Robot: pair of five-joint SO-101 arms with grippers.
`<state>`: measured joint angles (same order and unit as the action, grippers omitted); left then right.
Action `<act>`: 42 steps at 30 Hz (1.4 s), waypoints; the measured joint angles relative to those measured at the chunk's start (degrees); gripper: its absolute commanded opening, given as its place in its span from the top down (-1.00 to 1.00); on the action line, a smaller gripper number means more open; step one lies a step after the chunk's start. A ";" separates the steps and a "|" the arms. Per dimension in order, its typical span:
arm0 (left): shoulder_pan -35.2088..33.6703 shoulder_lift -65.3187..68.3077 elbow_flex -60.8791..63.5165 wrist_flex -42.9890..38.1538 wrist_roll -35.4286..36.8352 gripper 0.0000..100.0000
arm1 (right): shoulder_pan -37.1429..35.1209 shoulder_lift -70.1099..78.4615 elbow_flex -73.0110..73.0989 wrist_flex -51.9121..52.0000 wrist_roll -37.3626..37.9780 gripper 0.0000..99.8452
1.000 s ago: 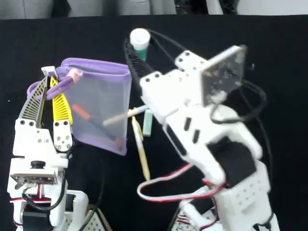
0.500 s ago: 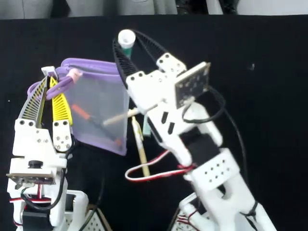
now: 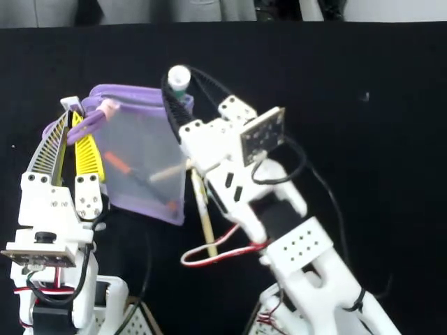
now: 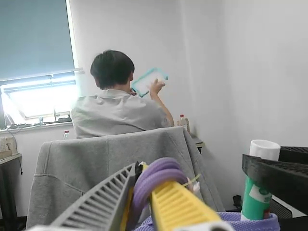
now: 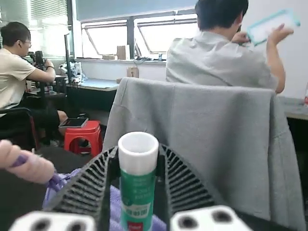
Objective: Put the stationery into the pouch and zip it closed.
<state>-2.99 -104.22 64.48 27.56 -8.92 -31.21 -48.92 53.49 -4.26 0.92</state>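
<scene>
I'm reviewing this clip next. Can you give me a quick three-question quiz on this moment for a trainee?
1. Open: what is the right pincer shut on?
2. True or false: the left pincer is shut on the edge of the purple pouch.
3. Pick one: where is the yellowish pen? A) inside the pouch. B) outside, lying beside the pouch. C) in the left pincer.

Key:
1. The glue stick, white cap up, held near the pouch's top edge.
2. True.
3. B.
</scene>
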 measured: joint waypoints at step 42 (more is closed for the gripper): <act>0.00 -0.09 -1.32 0.00 0.00 0.94 | 5.10 -26.64 -0.70 55.30 9.85 0.33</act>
<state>-2.99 -104.31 63.16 27.56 -8.92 -26.11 -75.56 52.79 51.03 10.77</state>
